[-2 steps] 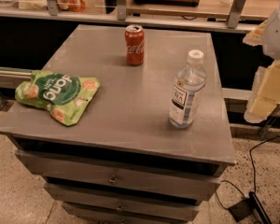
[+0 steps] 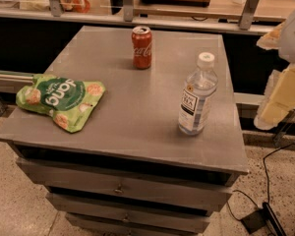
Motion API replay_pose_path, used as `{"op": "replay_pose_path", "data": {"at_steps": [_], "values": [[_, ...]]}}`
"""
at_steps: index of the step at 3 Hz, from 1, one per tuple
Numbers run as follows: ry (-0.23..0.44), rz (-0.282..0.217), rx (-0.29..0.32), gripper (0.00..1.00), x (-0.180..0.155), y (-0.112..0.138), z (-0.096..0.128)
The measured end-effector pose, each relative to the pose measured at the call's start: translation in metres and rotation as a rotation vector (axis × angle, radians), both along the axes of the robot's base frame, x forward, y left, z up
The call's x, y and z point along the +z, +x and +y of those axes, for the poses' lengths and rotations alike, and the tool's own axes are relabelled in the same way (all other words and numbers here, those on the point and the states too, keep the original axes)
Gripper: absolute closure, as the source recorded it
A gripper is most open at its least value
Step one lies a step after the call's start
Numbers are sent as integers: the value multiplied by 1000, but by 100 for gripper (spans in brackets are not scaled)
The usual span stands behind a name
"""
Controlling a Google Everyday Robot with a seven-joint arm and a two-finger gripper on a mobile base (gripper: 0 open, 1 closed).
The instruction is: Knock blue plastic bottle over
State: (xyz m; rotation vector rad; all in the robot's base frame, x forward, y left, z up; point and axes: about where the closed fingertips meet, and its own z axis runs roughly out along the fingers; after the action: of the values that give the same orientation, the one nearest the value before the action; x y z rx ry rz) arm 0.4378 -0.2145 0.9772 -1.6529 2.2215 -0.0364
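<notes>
At the left of my grey worktop [image 2: 132, 117] lies a green snack bag [image 2: 59, 100], flat near the edge. A red cola can [image 2: 141, 47] stands upright at upper centre. Right of centre, the blue plastic bottle [image 2: 197, 95] stands upright with its white cap on, toward the front. My pincer [image 2: 279, 101] hangs off the worktop at the frame's right edge, apart from the bottle. It is released.

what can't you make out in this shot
Camera view:
- claw, at the right edge beside the table: partly cut off by the frame.
- blue plastic bottle: label's fine print too small to read.
- far counter: its back is cut off by the top edge.
</notes>
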Motion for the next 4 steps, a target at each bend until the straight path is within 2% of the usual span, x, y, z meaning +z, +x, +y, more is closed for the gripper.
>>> {"op": "replay_pose_path", "data": {"at_steps": [1, 2, 3, 4], "values": [[183, -18, -106, 0, -11, -7, -2], [386, -63, -237, 0, -35, -17, -9], [534, -143, -289, 0, -54, -23, -2], [651, -270, -291, 0, -63, -15, 9]]}}
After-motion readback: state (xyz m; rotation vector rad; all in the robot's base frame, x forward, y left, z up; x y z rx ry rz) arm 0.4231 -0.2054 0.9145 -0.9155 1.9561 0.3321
